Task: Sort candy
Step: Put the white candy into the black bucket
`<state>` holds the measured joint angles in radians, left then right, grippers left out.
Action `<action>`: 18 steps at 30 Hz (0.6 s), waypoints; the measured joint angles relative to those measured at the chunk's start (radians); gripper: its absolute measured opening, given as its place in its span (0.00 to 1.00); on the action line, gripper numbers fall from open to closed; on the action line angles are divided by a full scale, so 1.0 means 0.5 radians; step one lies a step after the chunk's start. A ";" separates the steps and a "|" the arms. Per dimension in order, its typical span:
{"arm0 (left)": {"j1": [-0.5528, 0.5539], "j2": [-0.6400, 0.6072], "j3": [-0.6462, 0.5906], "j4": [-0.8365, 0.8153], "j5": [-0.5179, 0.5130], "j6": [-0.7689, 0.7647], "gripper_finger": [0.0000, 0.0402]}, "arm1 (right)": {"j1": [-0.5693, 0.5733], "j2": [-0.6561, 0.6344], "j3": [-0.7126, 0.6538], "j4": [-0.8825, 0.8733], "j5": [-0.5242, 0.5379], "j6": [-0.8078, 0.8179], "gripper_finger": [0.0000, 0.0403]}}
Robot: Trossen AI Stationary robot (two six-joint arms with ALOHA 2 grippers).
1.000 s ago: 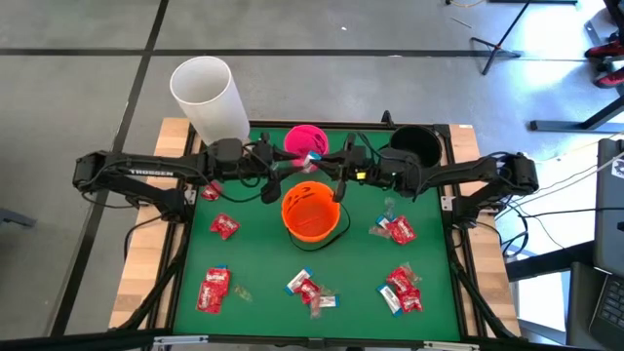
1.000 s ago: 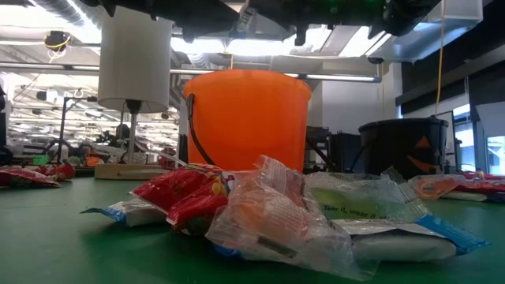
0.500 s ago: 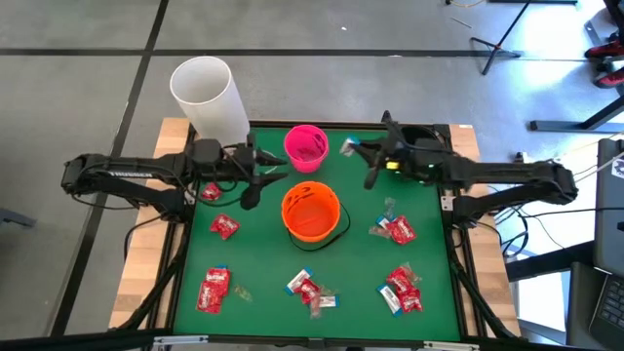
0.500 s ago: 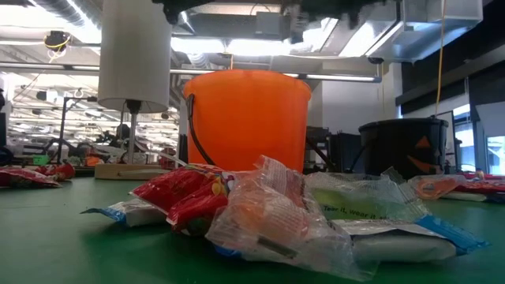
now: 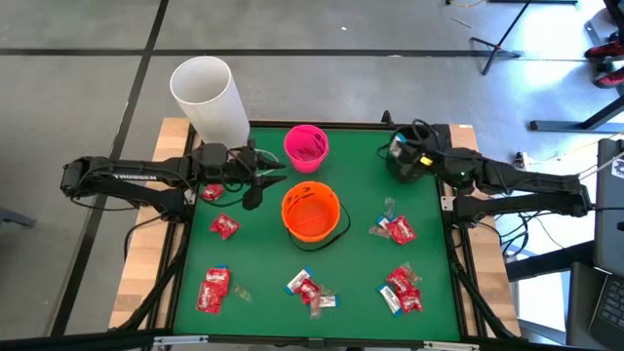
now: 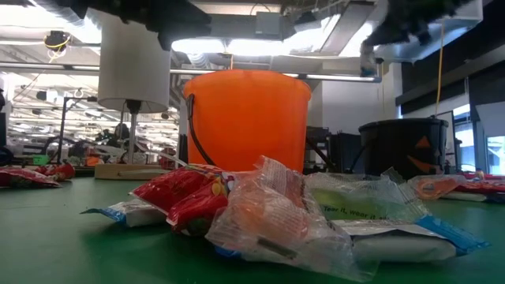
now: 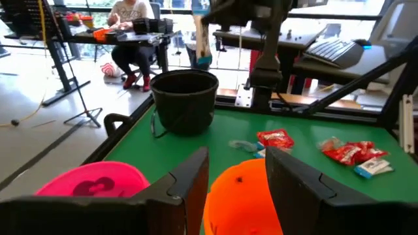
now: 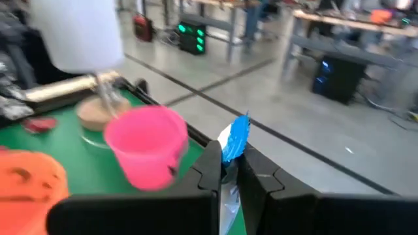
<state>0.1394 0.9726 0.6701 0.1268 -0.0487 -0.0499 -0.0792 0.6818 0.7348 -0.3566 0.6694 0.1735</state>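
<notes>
A green-topped table (image 5: 361, 263) with pale wooden edges carries an orange plastic bucket (image 5: 311, 213) at its centre, a pink bucket (image 5: 305, 146) and black bucket (image 7: 185, 101) behind, plus scattered red-wrapped candy (image 5: 401, 230).

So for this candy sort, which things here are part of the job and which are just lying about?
Part of the job:
- candy scattered on the green mat
- blue-and-clear candy pinched in the right gripper
- orange bucket, pink bucket, black bucket
- left gripper, open, empty

Lying about:
- white cylinder
- person at a desk
</notes>
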 joint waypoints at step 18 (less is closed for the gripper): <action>0.000 0.000 -0.018 0.038 -0.002 -0.045 0.35 | 0.000 -0.270 -0.245 -0.670 0.709 0.502 0.11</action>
<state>0.1394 0.9726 0.6613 0.1455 -0.0498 -0.0723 -0.0792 0.5468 0.6121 -0.6916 1.0240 0.4243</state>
